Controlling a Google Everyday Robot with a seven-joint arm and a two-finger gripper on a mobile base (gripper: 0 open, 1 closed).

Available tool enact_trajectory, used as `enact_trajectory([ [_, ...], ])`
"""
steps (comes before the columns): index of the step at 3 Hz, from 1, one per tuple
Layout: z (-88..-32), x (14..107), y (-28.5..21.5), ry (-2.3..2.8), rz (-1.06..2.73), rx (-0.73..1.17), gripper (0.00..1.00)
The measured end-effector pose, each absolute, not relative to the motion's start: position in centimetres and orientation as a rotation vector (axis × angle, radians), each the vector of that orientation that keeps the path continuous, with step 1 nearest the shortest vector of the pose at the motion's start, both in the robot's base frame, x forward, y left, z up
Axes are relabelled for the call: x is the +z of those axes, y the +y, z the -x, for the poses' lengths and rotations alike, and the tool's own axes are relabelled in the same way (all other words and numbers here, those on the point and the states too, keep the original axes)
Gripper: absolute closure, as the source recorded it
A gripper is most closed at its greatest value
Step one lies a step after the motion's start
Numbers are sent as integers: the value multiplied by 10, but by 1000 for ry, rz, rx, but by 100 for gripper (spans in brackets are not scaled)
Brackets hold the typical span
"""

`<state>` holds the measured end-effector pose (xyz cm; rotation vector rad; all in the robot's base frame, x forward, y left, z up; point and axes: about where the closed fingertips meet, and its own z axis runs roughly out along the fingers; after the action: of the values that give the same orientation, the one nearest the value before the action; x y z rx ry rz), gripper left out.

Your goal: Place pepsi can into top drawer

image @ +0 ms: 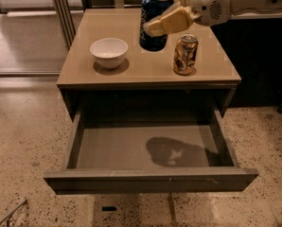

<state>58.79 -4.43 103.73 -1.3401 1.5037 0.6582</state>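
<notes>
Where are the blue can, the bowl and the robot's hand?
pepsi can (155,4): camera view, upper blue side.
bowl (109,50): camera view, its inside.
gripper (155,26): camera view, between fingertips, holding the can above the table (145,69).

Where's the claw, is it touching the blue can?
Touching. The camera view shows the claw over the table, one finger pressed across the blue can, gripping it.
</notes>
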Motion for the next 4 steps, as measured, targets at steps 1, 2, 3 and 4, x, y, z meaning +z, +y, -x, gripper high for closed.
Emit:
enact_trajectory([
  [1, -576, 990, -44, 1468, 1443, 732, 100],
  [2, -562, 939, -44, 1453, 1524, 779, 100],
  [3, -541, 877, -45, 1486, 1564, 842, 100],
  [4, -541, 877, -45, 1486, 1564, 842, 100],
])
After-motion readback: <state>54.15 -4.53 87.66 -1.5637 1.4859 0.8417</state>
